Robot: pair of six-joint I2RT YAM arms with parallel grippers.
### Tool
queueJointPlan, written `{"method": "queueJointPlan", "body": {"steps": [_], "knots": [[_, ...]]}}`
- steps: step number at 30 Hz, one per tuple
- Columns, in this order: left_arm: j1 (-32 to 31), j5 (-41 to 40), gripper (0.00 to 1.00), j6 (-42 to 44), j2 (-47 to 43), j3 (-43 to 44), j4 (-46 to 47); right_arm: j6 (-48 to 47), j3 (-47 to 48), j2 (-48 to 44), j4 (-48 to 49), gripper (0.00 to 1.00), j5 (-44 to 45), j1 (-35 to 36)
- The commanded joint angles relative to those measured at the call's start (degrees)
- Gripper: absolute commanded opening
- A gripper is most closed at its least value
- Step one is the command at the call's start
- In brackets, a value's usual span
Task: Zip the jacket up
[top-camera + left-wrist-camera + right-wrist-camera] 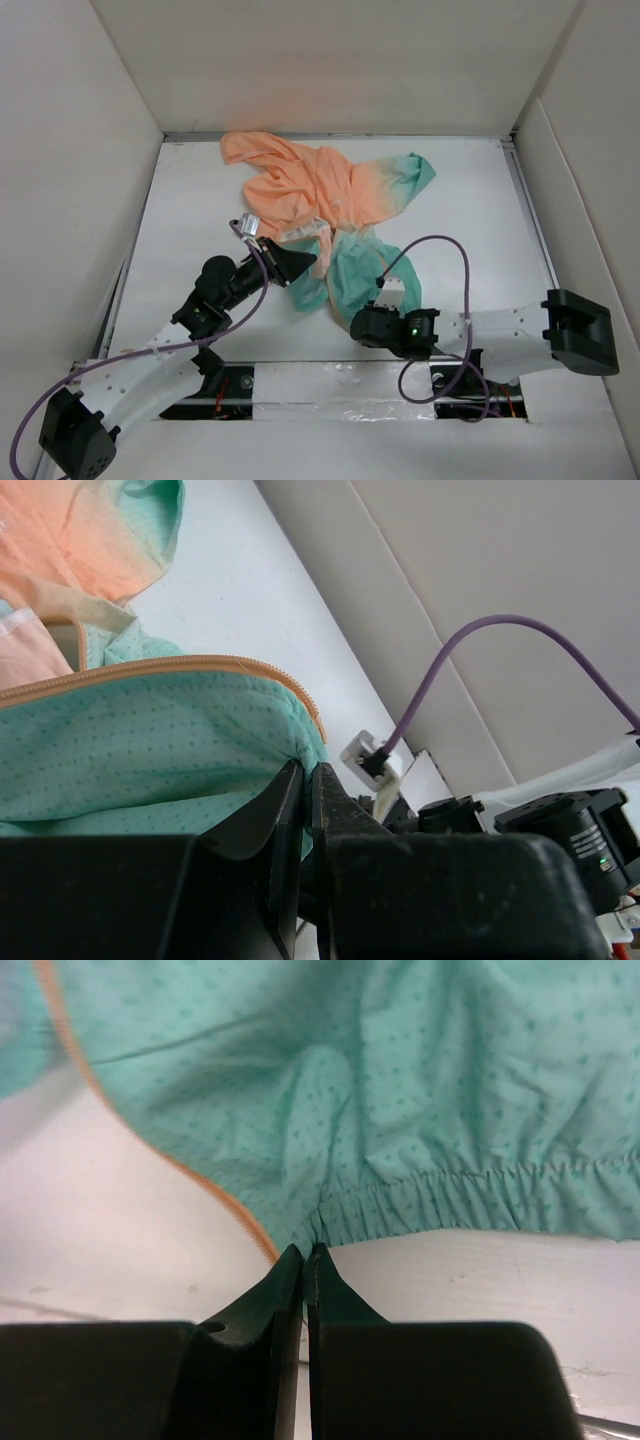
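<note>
**Two thin grips, and either one could slip**

The jacket (320, 195) lies crumpled near the middle of the bench (190, 200). Its peach top is toward the far wall and its teal end is toward the arms.

The left pincer (305, 772) is closed on a fold of teal cloth just under the orange zip (200, 665). The right pincer (305, 1252) is closed too, nipping the gathered hem (480, 1200) right where the zip edge meets it. Both bites look shallow to me, only the fingertips on thin, soft fabric.

That is my main worry. If I pull the two sides taut, the cloth could slide out of either pincer, and the slack would bunch the zip line again. A hard tug could also drag the whole jacket across the bench instead of straightening it.

I cannot find the slider or the bottom pin in any view, so I cannot say the two halves are ready to meet. Running a zip over a curved, rumpled edge would probably jam it on the cloth.

In the overhead view the peach part is folded over itself, perhaps with a sleeve across the front, and that would block the upper run.

The right arm's purple cable (445, 250) loops just beside the teal cloth and could snag it. The side walls (80, 150) limit how far apart I can spread the arms.
</note>
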Motion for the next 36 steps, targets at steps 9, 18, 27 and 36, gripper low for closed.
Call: {"method": "queueJointPlan", "body": {"steps": [9, 18, 27, 36], "knots": [[0.23, -6.41, 0.00, -0.92, -5.80, 5.83, -2.49, -32.48, 0.27, -23.20, 39.94, 0.00, 0.34, -11.30], [0.23, -8.00, 0.00, -3.21, -4.83, 8.83, -5.04, -36.89, -17.05, -17.09, 93.36, 0.00, -3.32, -22.97], [0.23, -1.84, 0.00, -7.78, 1.67, 2.15, 6.65, -20.98, -15.03, -5.28, 108.84, 0.00, -19.35, -31.44], [-3.11, -10.70, 0.00, -9.71, 1.41, 2.06, 11.13, -20.89, -12.58, -0.81, 117.01, 0.00, -16.81, -27.49]]}}
